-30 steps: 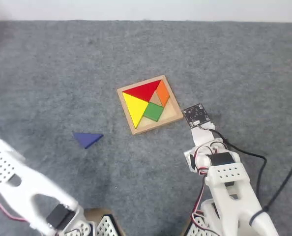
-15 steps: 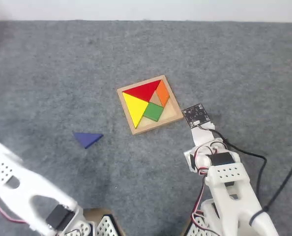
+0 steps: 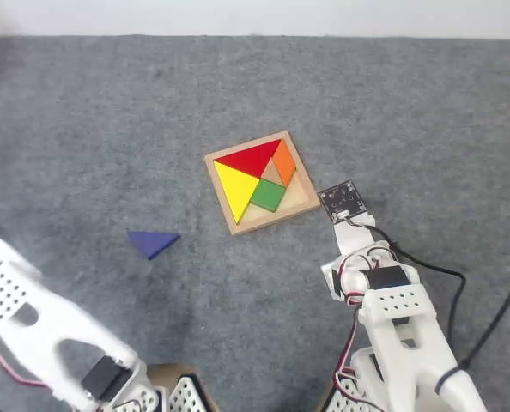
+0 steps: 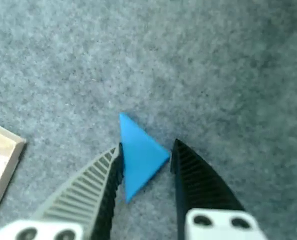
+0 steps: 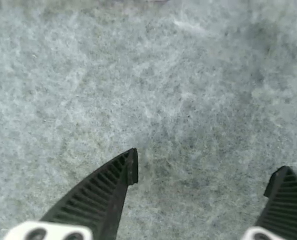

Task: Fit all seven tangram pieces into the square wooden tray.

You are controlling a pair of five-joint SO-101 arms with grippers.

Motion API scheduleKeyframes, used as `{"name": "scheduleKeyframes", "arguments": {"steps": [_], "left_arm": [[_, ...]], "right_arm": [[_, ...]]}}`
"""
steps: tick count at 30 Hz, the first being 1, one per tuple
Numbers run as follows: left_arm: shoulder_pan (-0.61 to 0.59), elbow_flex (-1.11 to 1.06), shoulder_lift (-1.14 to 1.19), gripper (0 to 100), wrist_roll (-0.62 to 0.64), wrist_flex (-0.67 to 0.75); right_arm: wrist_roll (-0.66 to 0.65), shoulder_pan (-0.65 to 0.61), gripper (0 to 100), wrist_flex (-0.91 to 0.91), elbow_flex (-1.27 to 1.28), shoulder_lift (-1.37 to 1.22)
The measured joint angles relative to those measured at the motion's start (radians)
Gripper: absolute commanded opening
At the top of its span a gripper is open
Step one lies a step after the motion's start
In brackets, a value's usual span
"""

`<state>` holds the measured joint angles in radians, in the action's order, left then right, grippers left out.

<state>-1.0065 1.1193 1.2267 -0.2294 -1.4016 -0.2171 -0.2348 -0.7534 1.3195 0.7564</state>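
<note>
The square wooden tray (image 3: 282, 215) sits near the middle of the desk, turned diamond-wise. It holds a red triangle (image 3: 251, 159), a yellow triangle (image 3: 233, 189), a green square (image 3: 268, 196) and an orange piece (image 3: 284, 161), with bare wood showing along its 5 o'clock edge. The blue triangle (image 3: 154, 242) lies flat on the mat at the tray's 8 o'clock, well apart from it.

Over the last second nothing of the task's own has shifted. Tray, seated pieces and blue triangle are where they were. Only my left arm (image 3: 40, 318) came down to the mat, while my right arm (image 3: 392, 300) kept still at the tray's 5 o'clock. So I judge no progress yet: the blue triangle has still to be picked up.

My left jaws (image 4: 147, 148) are closing, and my wrist view frames another, light-blue triangle between them. From above, nothing touches the dark blue one. My right jaws (image 5: 209, 162) are spread wide over bare mat.

The desk wears a grey, felt-like mat (image 3: 109, 112), likely soft enough to make a thin piece awkward to pinch. A pale strip (image 3: 255, 17) runs along the 12 o'clock edge.
</note>
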Motion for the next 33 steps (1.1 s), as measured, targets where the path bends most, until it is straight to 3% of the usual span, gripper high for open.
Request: {"name": "scheduleKeyframes", "arguments": {"steps": [21,27,33], "left_arm": [[0.061,-0.077,-0.026,11,-0.034,-0.075],[0.107,-0.083,-0.028,11,-0.124,-0.124],[0.120,-0.086,-0.040,21,-0.167,-0.132]], "right_arm": [[0.000,0.000,40.1,0.000,0.000,0.000],[0.000,0.000,40.1,0.000,0.000,0.000],[0.000,0.000,40.1,0.000,0.000,0.000]]}}
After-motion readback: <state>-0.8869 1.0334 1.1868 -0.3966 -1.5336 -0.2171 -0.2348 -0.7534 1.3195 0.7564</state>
